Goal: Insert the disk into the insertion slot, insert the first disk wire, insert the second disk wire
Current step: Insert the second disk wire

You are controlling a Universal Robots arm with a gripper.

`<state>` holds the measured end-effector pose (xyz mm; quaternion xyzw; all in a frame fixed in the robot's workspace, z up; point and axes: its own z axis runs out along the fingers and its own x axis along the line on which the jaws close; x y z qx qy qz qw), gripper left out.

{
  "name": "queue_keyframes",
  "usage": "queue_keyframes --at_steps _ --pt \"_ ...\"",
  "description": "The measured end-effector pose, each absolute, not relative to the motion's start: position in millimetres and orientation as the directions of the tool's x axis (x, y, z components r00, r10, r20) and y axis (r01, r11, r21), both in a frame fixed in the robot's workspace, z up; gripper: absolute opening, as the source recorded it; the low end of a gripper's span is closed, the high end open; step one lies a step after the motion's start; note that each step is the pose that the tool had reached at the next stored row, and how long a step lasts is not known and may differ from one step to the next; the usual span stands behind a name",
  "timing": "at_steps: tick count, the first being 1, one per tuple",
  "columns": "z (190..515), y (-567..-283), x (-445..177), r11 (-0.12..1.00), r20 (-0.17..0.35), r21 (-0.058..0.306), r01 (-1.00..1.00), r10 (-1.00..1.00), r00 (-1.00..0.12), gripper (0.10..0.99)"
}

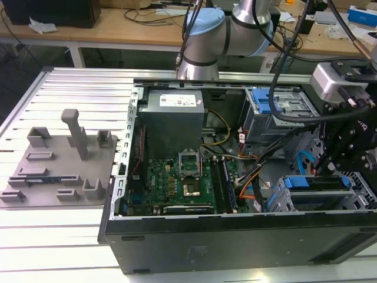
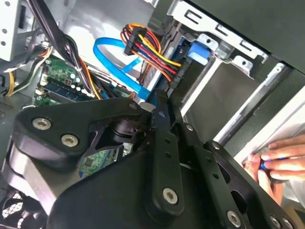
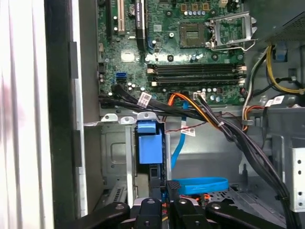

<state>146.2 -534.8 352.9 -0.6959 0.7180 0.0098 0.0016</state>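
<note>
Inside the open computer case, at the corner of the case toward the exterior view's right and near its front wall, the disk (image 1: pixel 315 183) sits in the insertion slot (image 1: pixel 353 197), its blue caddy edge showing along the top of the grey perforated bay. In the first wrist view the disk (image 3: pixel 148 148) appears end-on as a blue plastic block seated between the grey sheet-metal walls of the slot (image 3: pixel 114 152), and the end effector (image 3: pixel 164 207) hangs directly over that end, its black fingers drawn close together around a dark connector at the disk's edge; whether they actually clamp it cannot be told. A blue flat cable (image 3: pixel 198 185) lies looped just beside the end effector, and a bundle of coloured wires (image 3: pixel 200 112) runs past above the bay.

The second wrist view adds what the others lack: the black linkage of the end effector (image 2: pixel 159 112) reaching toward a plug of red, yellow and black wires (image 2: pixel 147 50) at the blue caddy (image 2: pixel 198 52), and a person's hand (image 2: pixel 276 160) resting at the outer edge of the case. The exterior view alone shows the wider setting: the grey fixture plate (image 1: pixel 59 171) lying on the slatted worktop (image 1: pixel 35 236) well apart from the case.

The arm (image 1: pixel 224 35) reaches over the back of the case, its wrist turned down into the drive corner.
</note>
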Motion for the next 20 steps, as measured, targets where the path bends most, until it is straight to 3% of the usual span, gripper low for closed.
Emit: queue_keyframes --at_steps 20 --pt "349.6 -539.8 146.4 0.029 -0.038 0.012 -1.0 -0.999 -0.029 0.161"
